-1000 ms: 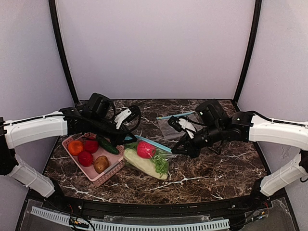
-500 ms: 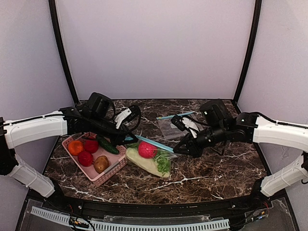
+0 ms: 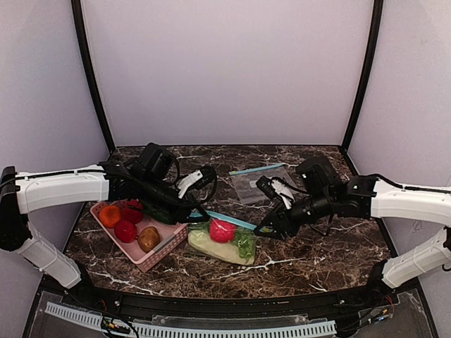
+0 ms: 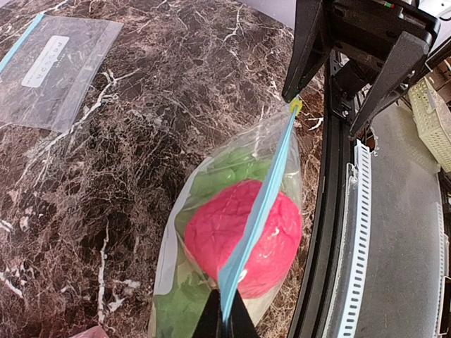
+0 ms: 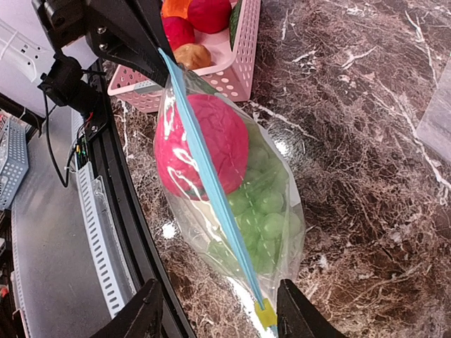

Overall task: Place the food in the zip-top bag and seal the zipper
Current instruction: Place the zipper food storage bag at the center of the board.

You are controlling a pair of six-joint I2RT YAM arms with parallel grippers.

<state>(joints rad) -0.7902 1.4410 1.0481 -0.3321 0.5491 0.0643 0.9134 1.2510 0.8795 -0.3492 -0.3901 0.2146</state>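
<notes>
The zip-top bag [image 3: 236, 252] lies on the marble between my arms, with the food inside: a pinkish-red round piece [image 5: 201, 144], green leafy pieces [image 5: 266, 211] and a pale long piece [image 3: 204, 244]. The teal-blue zipper [image 5: 211, 190] runs along its raised top edge to a yellow slider [image 5: 266, 314]. My left gripper [image 4: 225, 322] is shut on the zipper's left end. My right gripper [image 5: 220, 320] is open, its fingers [image 5: 144, 317] standing either side of the slider end without touching it.
A pink basket [image 3: 159, 256] holding toy fruit and vegetables sits left of the bag, under my left arm. A second clear bag [image 3: 257, 184] lies flat farther back. The table's near edge with its black rail [image 5: 120, 211] runs close beside the bag.
My right gripper has opened and let go of the zipper's end. My left arm has shifted right and nearer, and the bag has moved with it and sunk lower.
</notes>
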